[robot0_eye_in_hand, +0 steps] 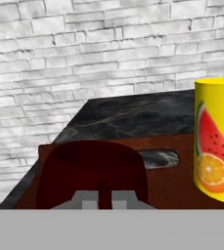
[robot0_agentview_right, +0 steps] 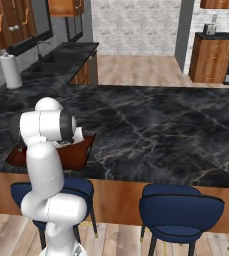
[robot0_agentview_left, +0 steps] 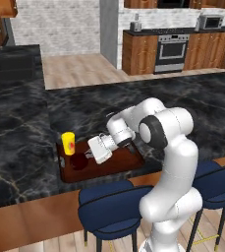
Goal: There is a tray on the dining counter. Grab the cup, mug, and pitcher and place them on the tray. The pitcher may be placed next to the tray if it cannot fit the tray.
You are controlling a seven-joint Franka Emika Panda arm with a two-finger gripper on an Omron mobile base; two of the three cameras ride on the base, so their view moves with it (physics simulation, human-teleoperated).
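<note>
Right against the hand camera, the dark maroon mug (robot0_eye_in_hand: 91,173) is looming large, its handle sitting between the two finger tips of the gripper (robot0_eye_in_hand: 100,197), whose jaws are pinching together on the mug's handle, so the hand is clenched on the mug. Its handle is showing from this side. Just beside it, the yellow cup (robot0_eye_in_hand: 217,139) is standing upright on the tray (robot0_eye_in_hand: 167,183), cut off at the picture's right edge, with a watermelon and orange print facing the camera. In the left base view, the gripper (robot0_agentview_left: 91,151) is reaching low over the tray (robot0_agentview_left: 126,162), with the mug (robot0_agentview_left: 78,160) appearing only as a dark shape that is hard to separate from the reddish-brown tray floor, and the cup (robot0_agentview_left: 68,142) is standing at the tray's far left end. The tray is lying near the wood-edged front of the dining counter (robot0_agentview_left: 182,98). From the right base view, the arm is covering most of the tray (robot0_agentview_right: 76,150), hiding both vessels.
</note>
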